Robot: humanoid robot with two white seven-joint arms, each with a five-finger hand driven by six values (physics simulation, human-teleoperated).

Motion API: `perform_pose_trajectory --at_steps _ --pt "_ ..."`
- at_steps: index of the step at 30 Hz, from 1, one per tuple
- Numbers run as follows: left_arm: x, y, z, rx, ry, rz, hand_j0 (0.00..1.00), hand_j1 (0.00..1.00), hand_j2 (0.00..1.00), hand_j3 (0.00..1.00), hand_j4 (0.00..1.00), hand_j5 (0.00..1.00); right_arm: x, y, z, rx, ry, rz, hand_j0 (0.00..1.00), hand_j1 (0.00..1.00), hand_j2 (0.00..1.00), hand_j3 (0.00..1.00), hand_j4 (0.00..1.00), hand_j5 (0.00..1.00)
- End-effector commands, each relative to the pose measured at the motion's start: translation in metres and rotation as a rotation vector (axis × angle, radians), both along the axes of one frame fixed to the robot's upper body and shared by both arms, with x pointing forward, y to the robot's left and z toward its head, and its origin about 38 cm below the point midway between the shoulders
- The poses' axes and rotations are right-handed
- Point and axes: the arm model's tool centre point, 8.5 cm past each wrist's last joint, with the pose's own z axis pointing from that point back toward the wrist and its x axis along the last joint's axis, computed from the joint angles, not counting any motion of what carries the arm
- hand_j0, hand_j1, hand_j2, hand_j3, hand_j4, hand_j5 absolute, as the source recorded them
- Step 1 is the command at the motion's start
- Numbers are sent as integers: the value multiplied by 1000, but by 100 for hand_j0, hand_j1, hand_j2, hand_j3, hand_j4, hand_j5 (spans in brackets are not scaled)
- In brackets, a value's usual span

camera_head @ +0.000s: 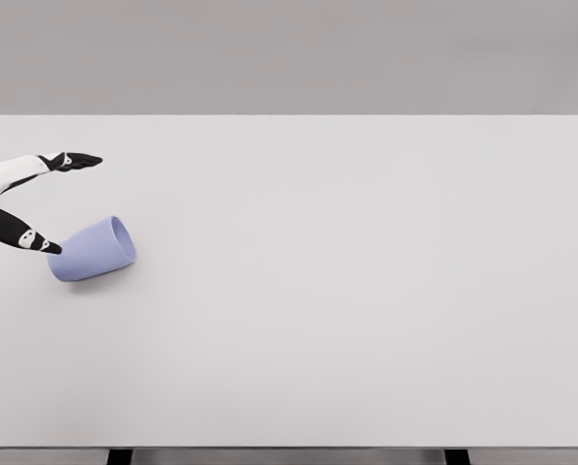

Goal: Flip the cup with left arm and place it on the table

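The light is bright and soft and even all over. The white table (347, 291) has no shiny spots. The purple cup (93, 250) makes only a small, pale shadow under it, so the light seems to come from above. Everything looks sharp. Nothing is blurry, and the table edges stay straight.

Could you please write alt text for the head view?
A pale lilac plastic cup lies on its side near the left edge of a white table, mouth facing right. The left hand is spread around its base end, one fingertip at the cup.
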Motion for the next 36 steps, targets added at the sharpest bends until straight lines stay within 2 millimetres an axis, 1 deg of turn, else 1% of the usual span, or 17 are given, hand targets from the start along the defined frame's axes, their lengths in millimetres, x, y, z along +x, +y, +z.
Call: perform_pose_trajectory --at_steps 1,7,10,12,14,16,19,23,25,32,34,36 --pt "0 -1 0 -5 0 -3 100 100 100 100 100 100 0 0 0 -1 -2 0 100 100 100 100 100 100" --pt "-1 -5 1 -29 2 -14 100 100 100 100 100 100 0 0 0 0 0 -2 100 100 100 100 100 100" --pt "-2 -4 2 -111 47 7 100 100 100 100 100 100 0 0 0 0 0 -2 100 100 100 100 100 100" --pt "-4 -4 -4 -121 68 15 100 100 100 100 100 100 0 0 0 0 0 -2 100 100 100 100 100 100" --pt "-7 -5 -11 -180 111 30 100 100 100 100 100 100 0 0 0 -1 -2 -1 100 100 100 100 100 100" --pt "-10 -5 -19 -193 134 33 100 100 100 100 100 100 0 0 0 0 0 -2 100 100 100 100 100 100" --pt "-11 -3 -22 -187 137 33 100 100 100 100 100 100 0 0 0 0 0 0 100 100 100 100 100 100" --pt "-8 -8 -25 -212 121 52 100 100 100 100 100 100 0 0 0 0 0 0 100 100 100 100 100 100" --pt "-7 -7 -32 -222 114 107 100 100 100 100 100 100 0 0 0 0 0 -2 100 100 100 100 100 100" --pt "-12 -6 -42 -217 138 118 100 100 100 100 100 100 0 0 0 0 0 0 100 100 100 100 100 100" --pt "-15 -5 -48 -217 154 122 100 100 100 100 100 100 0 0 0 0 0 -2 100 100 100 100 100 100" --pt "-16 -5 -52 -229 127 157 100 100 100 100 100 100 0 0 0 0 0 -2 100 100 100 100 100 100"
